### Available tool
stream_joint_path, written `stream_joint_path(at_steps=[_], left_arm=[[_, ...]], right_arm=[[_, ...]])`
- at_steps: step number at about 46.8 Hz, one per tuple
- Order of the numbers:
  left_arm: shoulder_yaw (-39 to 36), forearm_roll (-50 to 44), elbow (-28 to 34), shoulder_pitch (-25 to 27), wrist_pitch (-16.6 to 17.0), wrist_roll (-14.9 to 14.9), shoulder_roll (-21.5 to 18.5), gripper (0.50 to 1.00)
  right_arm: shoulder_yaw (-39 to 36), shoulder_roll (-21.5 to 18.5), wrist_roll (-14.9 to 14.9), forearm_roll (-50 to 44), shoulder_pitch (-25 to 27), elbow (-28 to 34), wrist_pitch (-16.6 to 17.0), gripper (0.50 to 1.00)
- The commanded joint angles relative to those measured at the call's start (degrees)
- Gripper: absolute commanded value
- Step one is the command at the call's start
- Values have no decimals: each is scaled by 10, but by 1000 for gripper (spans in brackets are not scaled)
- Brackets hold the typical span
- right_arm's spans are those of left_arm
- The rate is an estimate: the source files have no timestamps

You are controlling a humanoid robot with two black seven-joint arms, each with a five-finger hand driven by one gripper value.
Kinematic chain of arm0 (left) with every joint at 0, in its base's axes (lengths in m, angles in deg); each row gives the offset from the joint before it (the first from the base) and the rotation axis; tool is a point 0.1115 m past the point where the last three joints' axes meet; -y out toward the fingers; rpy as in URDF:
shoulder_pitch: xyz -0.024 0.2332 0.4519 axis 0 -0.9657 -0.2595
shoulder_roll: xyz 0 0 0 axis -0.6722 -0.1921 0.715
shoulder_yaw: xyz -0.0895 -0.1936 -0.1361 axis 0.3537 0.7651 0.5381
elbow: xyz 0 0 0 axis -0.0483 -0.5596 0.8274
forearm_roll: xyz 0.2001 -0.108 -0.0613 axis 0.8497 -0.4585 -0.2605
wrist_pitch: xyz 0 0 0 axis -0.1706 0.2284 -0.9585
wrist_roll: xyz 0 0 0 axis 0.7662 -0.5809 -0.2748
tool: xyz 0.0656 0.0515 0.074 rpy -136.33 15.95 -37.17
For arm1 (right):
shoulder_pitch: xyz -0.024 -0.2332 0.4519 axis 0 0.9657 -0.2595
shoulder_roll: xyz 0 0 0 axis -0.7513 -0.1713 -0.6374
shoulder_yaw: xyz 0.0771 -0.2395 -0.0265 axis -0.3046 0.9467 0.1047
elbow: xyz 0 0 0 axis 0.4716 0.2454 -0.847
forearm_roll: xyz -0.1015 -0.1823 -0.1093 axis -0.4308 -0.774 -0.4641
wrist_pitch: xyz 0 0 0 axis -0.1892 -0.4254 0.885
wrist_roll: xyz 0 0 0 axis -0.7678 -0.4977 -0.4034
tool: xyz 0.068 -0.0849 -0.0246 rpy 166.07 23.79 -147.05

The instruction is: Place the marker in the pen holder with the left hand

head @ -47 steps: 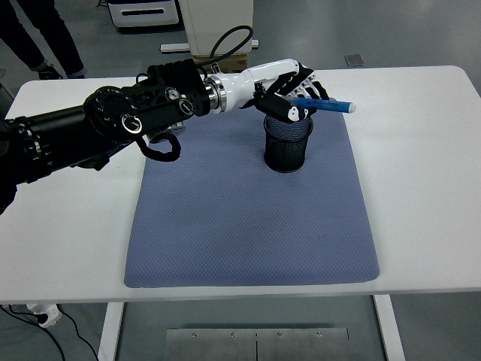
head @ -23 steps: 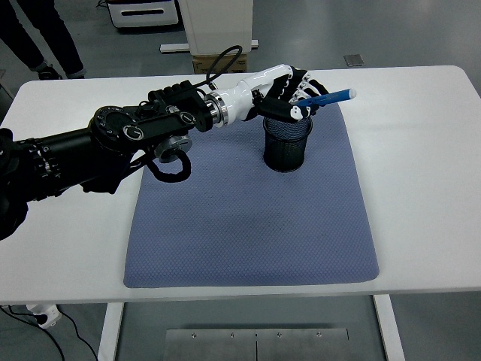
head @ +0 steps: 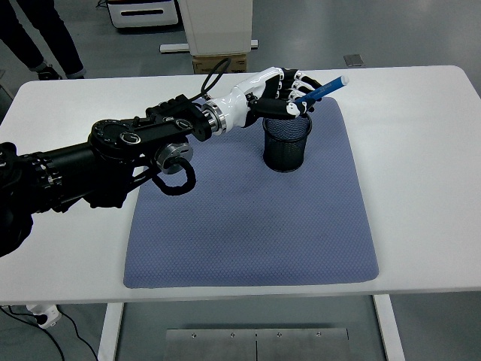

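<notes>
White table (head: 421, 173) — blue mat (head: 248, 218) — grey floor (head: 316, 30) behind.

You find no readable text, label, brand or number on anything here, neither on the table nor beyond it.

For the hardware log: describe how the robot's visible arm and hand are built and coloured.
The left arm is black, bulky and jointed, with round silver fittings and a looping black cable. A silver ring joins it to a glossy white wrist. The left hand has white-and-black segmented fingers.
</notes>
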Motion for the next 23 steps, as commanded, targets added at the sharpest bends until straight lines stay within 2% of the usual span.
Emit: stream_joint_path(at_steps=[1,9,14,17,23], left_arm=[[0,-8,0,-2,5,-1,0,531],[4,-12,0,-2,11,-1,0,762],[9,-12,0,-2,11,-1,0,868],[12,-12,0,-2,11,-1,0,894],[20,-12,0,-2,11,-1,-3,906]], right_arm=[[0,0,0,0,0,0,0,1000],[0,0,0,0,0,0,0,1000],[0,0,0,0,0,-1,0,1000],[0,0,0,0,0,0,0,1000],[0,0,0,0,0,0,0,1000]])
